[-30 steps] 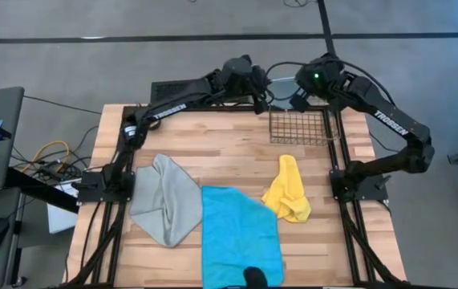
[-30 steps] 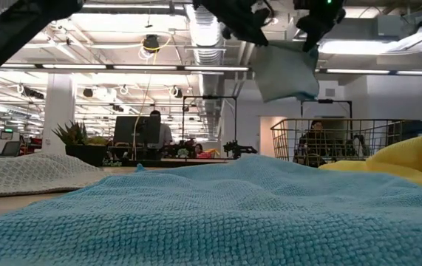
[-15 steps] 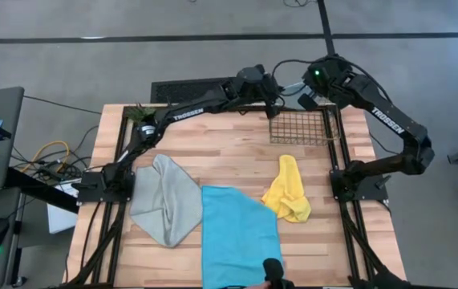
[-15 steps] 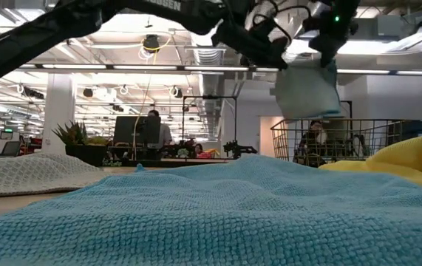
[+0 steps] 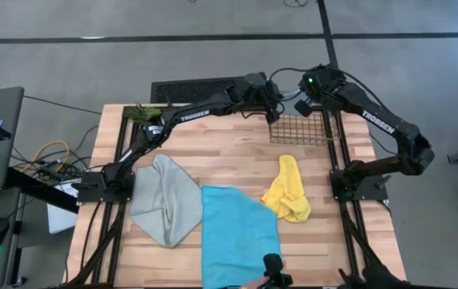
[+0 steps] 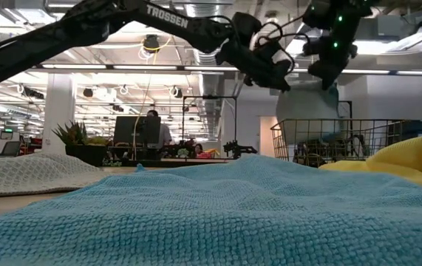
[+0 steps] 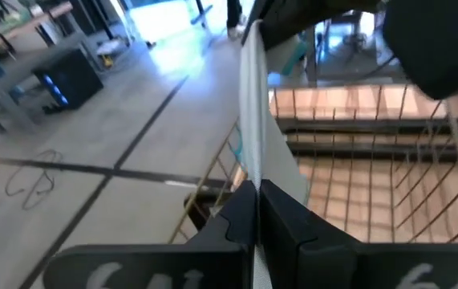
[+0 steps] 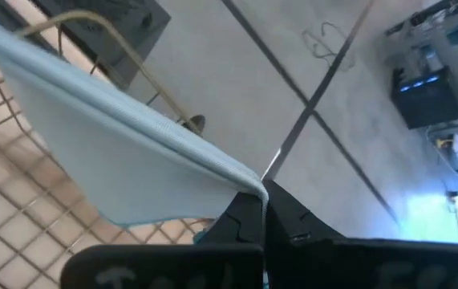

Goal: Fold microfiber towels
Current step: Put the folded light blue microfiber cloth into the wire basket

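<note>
Towels are spread around my wire basket (image 5: pixel 299 127), which sits at the far right corner of the wooden worktop (image 5: pixel 212 152). I have both arms up over that basket. My left pincer (image 5: pixel 270 103) is at the basket's far left corner and my right pincer (image 5: pixel 302 96) is just beside it, over the far rim. Each one is pinched tight on the pale blue towel (image 6: pixel 308 111). From the low view the towel hangs down between the two pincers, and its bottom end dips inside the basket's rim. From my left wrist I see the thin edge of the cloth squeezed between the two dark fingers (image 7: pixel 281 221), with the basket's wire floor behind it. From my right wrist I see a folded corner of the same cloth caught at the fingertips (image 8: pixel 249 217).

The yellow towel (image 5: pixel 287 190) lies crumpled on the worktop, near the basket on the side closer to me. The cyan-blue towel (image 5: pixel 239 233) lies flat, farther from the basket, touching the yellow one. The grey-green towel (image 5: pixel 164 199) is well apart from the basket, right beside the cyan-blue one
</note>
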